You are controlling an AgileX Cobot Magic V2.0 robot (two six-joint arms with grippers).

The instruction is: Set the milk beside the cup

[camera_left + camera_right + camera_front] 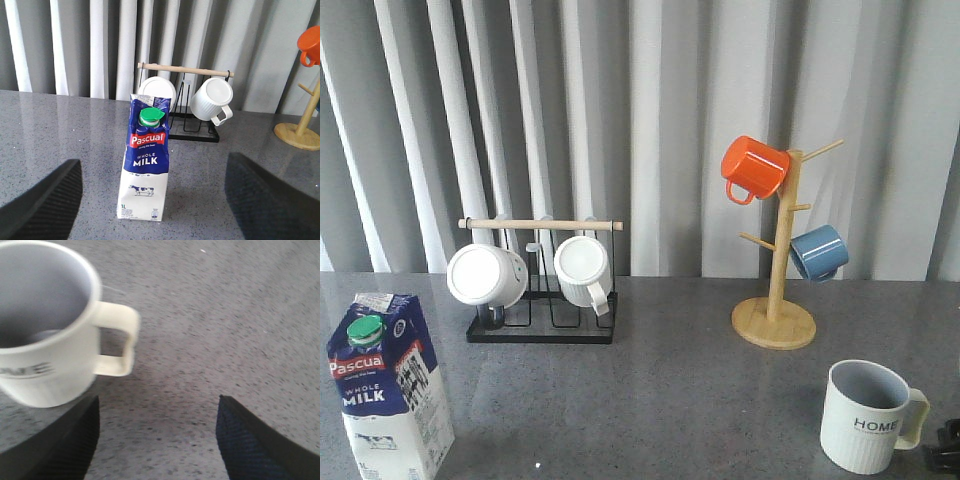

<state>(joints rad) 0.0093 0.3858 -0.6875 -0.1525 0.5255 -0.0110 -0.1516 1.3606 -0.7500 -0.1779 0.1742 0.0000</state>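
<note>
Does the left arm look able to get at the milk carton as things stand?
Probably yes. The milk stands upright, centred ahead of the open left gripper, with bare table between and beside them. The mug rack sits behind it, clear.

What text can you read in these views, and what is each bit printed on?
"Pascual": red band on the milk.
"WHOLE MILK": blue panel of the milk, under the band.
"1L": bottom corner of the milk, left wrist view.
"HOME": side of the cup; in the right wrist view only part of it shows, blurred.
Small line under "Pascual" and the side-panel print on the milk: too small to read.
Other mugs and racks: no text.
</note>
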